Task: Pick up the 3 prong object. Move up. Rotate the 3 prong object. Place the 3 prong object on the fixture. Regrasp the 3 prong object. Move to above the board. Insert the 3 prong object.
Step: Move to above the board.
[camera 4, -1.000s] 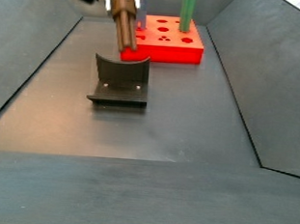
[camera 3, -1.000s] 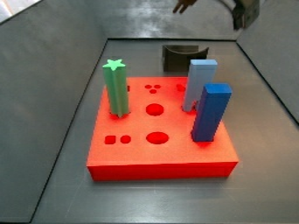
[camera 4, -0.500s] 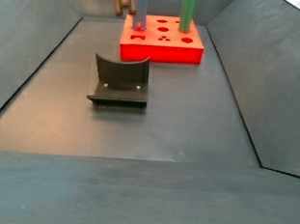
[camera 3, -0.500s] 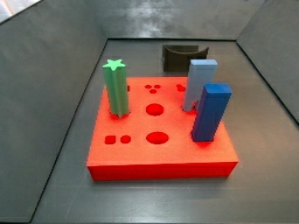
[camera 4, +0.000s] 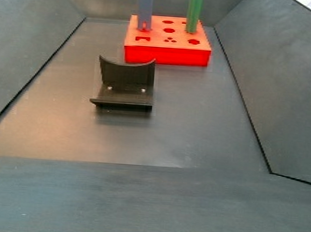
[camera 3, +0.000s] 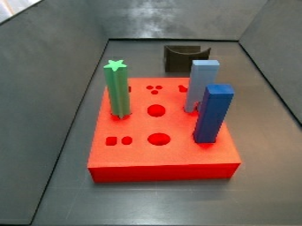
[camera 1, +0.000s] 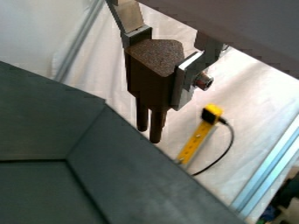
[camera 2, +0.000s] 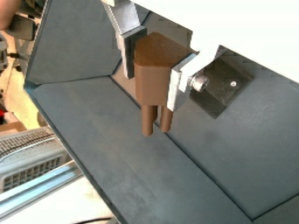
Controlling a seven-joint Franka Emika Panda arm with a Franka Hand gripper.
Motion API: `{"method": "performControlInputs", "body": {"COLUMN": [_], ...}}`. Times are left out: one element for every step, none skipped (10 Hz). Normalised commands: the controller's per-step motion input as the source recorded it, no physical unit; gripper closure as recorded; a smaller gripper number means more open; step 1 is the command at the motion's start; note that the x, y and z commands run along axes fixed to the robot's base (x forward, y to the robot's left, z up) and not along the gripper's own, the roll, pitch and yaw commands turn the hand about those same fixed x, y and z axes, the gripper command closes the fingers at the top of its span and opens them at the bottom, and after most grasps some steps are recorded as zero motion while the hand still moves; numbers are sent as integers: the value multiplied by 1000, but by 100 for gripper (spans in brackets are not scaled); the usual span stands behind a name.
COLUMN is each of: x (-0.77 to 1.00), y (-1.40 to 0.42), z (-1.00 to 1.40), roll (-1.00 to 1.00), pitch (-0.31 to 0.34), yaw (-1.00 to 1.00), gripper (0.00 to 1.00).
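In both wrist views the gripper clamps its silver plate fingers on the dark-brown 3 prong object, prongs hanging down. Neither side view shows them; the red board sits mid-frame.

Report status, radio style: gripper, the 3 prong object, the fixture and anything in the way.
Gripper shut on the 3 prong object, prongs hanging down; out of both side views. Fixture empty. Board carries green post and two blue blocks.
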Motion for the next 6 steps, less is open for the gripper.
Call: {"method": "performControlInputs", "body": {"x": [-450, -480, -486, -495, -505, -524], "y": [-1000, -1000, -1000, -1000, -1000, -1000], "z": [174, 181, 169, 174, 176, 176], "roll": [-1000, -1000, -1000, -1000, -1000, -1000], "pitch": [-110, -121, -127, -129, -126, -125], "yaw": [-85, -94, -101, -109, -117, -126], "gripper": [100, 100, 100, 100, 100, 100]}}
